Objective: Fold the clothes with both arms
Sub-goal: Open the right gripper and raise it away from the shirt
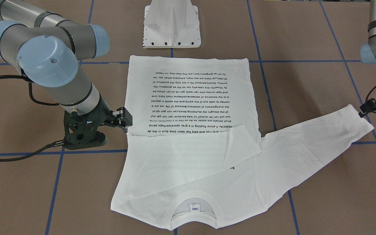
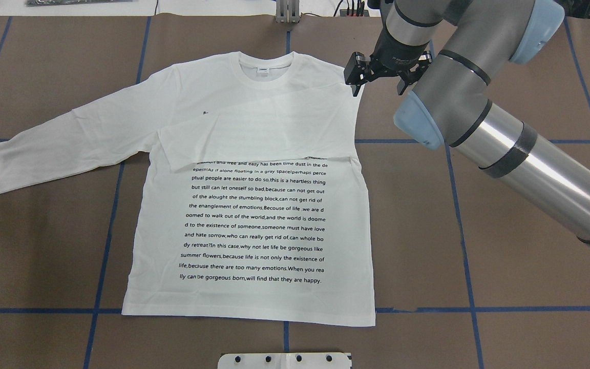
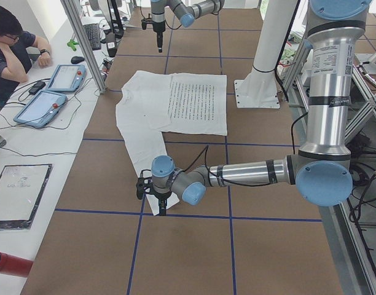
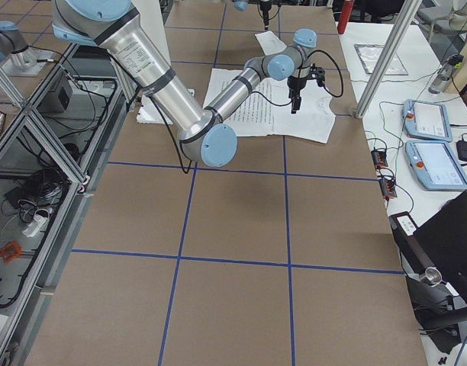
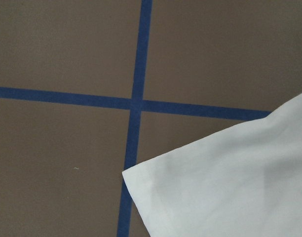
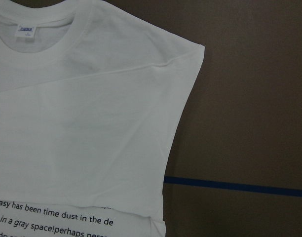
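Folding sleeves was in hand: right gripper (image 2: 379, 84) jaws stood spread beside the shirt (image 2: 254, 230); left gripper (image 1: 361, 113), jaws unreadable, should grasp the outstretched cuff (image 1: 360, 121).

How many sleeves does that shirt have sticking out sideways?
1: one sleeve lies stretched out toward the left claw. The other sleeve is folded across the shirt.

Lighting is bright, even and overhead. The brown matte table (image 2: 479, 230) carries only faint shadows. A glare streak runs along the silver tubular right arm (image 2: 535, 159). Focus is sharp throughout.
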`<state>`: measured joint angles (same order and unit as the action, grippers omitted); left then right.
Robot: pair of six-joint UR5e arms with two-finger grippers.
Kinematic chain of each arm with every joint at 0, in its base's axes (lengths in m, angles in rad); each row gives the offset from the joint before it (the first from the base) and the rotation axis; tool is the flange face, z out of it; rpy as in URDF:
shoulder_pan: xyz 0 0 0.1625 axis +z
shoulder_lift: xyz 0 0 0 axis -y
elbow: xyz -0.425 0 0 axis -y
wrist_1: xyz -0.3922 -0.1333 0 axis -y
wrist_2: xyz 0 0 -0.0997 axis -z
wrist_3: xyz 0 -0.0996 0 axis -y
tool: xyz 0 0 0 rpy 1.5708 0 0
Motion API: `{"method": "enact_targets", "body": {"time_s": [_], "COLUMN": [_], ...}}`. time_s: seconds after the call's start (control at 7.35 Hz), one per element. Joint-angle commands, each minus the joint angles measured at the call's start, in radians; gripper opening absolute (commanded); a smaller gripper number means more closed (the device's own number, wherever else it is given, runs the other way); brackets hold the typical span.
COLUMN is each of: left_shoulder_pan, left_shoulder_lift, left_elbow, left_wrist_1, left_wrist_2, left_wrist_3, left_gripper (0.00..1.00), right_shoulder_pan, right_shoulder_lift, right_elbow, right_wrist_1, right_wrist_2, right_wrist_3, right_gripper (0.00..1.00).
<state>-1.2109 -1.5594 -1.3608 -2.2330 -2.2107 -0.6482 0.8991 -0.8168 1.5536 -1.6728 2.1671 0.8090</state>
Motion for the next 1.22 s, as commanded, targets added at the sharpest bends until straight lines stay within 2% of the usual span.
{"method": "enact_targets", "body": {"time_s": [0.0, 0.41, 1.09], "left_shoulder_pan": [0.004, 0.033, 0.076], "left_shoulder_lift": [-0.008, -0.030, -0.030], "left_elbow": [0.029, 0.063, 0.063], "left_wrist_1": [-0.002, -0.004, -0.002], "left_wrist_2": [-0.001, -0.001, -0.001], "left_wrist_3": [-0.001, -0.005, -0.011], "left_gripper": [0.99, 0.99, 0.99], "right_shoulder_pan": [0.007, 0.059, 0.077], "right_shoulder_lift": [-0.062, -0.139, -0.162], "right_elbow": [0.049, 0.082, 0.089], "right_wrist_1": [0.008, 0.005, 0.005], "right_wrist_2": [0.000, 0.002, -0.001], "right_wrist_3": [-0.031, -0.102, -0.134], "right_gripper": [1.00, 1.00, 1.00]}}
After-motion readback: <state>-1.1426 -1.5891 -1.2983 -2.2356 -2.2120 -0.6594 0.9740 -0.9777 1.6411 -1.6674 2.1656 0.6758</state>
